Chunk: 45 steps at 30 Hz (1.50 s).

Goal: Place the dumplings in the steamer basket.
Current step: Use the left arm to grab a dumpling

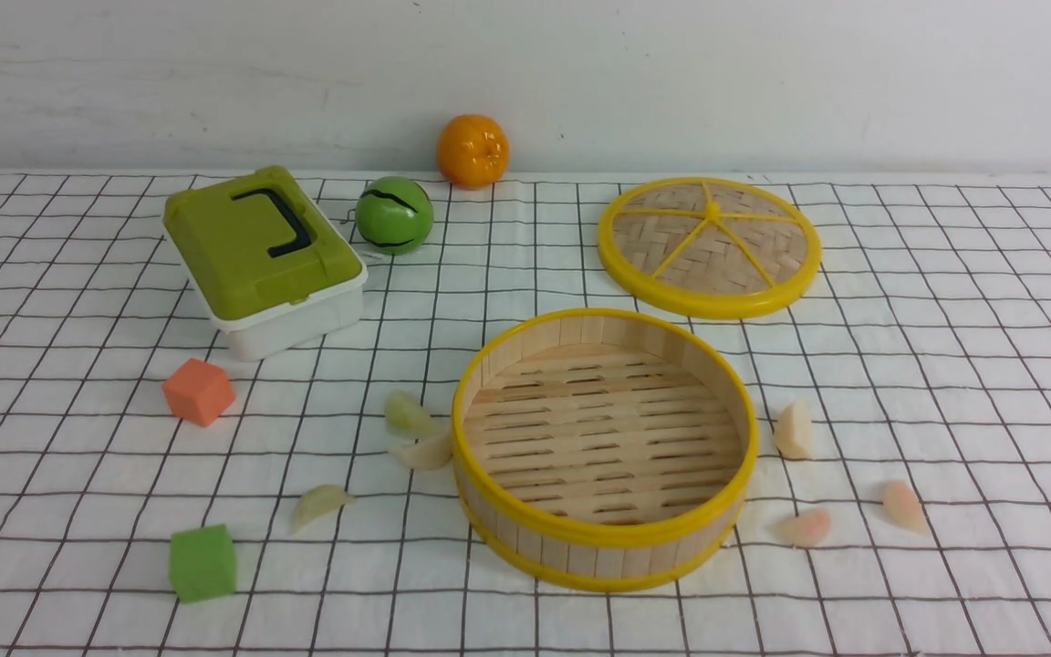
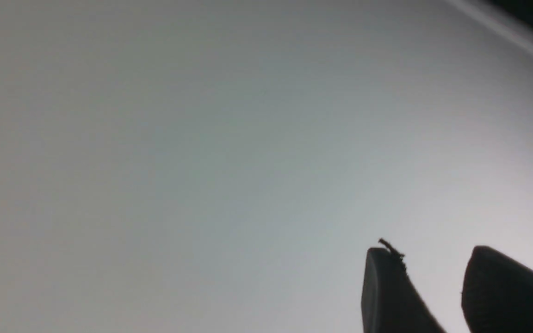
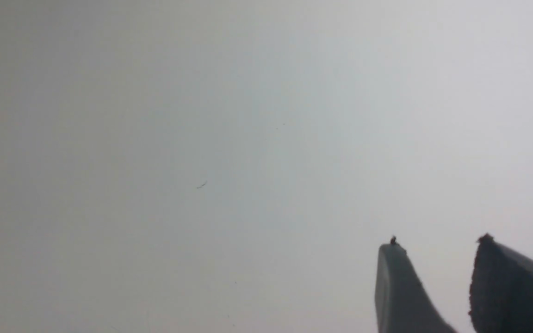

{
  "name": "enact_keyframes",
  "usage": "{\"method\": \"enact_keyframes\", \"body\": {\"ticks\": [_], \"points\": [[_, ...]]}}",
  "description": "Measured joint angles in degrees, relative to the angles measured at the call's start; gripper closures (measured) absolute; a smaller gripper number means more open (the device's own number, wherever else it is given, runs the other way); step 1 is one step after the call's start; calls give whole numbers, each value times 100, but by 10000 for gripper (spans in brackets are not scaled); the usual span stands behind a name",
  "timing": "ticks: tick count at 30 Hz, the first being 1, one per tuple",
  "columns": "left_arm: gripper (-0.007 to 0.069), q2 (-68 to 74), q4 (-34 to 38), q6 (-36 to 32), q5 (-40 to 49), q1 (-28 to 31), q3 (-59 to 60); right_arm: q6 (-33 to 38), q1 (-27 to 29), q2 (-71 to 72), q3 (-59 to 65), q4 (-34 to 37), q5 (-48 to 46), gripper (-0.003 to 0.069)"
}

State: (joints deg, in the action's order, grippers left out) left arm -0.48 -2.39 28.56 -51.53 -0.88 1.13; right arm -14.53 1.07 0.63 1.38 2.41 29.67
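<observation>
Left end effector [image 2: 428, 249] & right end effector [image 3: 437, 243] parted, wrist cams only; front: dumplings [image 1: 795, 431] outside steamer basket [image 1: 580, 558].

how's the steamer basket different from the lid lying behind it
The steamer basket is a walled tub with upright slats; the lid is a flat disc. The basket's floor is straight slats with gaps; the lid is woven, crossed by yellow spokes. The basket sits nearer the robot, the lid farther back, to the right. Both are round, bamboo-coloured and yellow-rimmed.
</observation>
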Motion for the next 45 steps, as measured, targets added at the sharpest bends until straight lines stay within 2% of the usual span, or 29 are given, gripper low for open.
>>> {"method": "enact_keyframes", "body": {"ticks": [2, 4, 5, 6, 7, 11, 14, 18, 22, 26, 29, 32, 34, 42, 45], "points": [[386, 0, 0, 99, 434, 0, -435, 0, 0, -9, -258, 0, -47, 500], [386, 48, -16, 125, 1178, 0, -1077, 0, 0, -143, -572, 0, -64, 596], [386, 109, -30, 125, 1362, 0, -1224, 0, 0, -191, -649, 0, -79, 615], [386, 352, -148, 129, 2177, 0, -1804, 0, 0, -414, -916, 0, -160, 656], [386, 541, -232, 129, 2607, 0, -2070, 6, 0, -617, -1132, 0, -222, 672], [386, 1736, -499, 319, 4619, 0, -2923, 264, 0, -1577, -1593, 0, -609, 667], [386, 2498, -473, 703, 5593, 0, -3100, 634, 0, -2412, -1677, -5, -1084, 664], [386, 3288, -455, 1011, 5916, 0, -3111, 813, 0, -3140, -1725, -5, -2045, 664], [386, 4309, -400, 1153, 6078, 0, -3130, 819, 0, -3612, -1999, -5, -3693, 664], [386, 5357, -69, 1189, 6872, 0, -3279, 988, 0, -3938, -2568, 7, -5298, 664], [386, 6099, 239, 644, 7882, 0, -3782, 1296, -138, -4237, -2998, 167, -6036, 663], [386, 6537, 636, -18, 8699, 0, -4267, 1523, -329, -4430, -3175, 307, -6202, 663], [386, 7040, 1490, -1045, 9330, 0, -4928, 1831, -711, -4778, -3259, 597, -6151, 663], [390, 8025, 3214, -2721, 9679, 0, -5278, 1970, -1475, -5357, -3264, 814, -5860, 663], [449, 8354, 4041, -3532, 9981, -116, -5628, 1975, -1604, -5396, -3270, 819, -5855, 663]]}}
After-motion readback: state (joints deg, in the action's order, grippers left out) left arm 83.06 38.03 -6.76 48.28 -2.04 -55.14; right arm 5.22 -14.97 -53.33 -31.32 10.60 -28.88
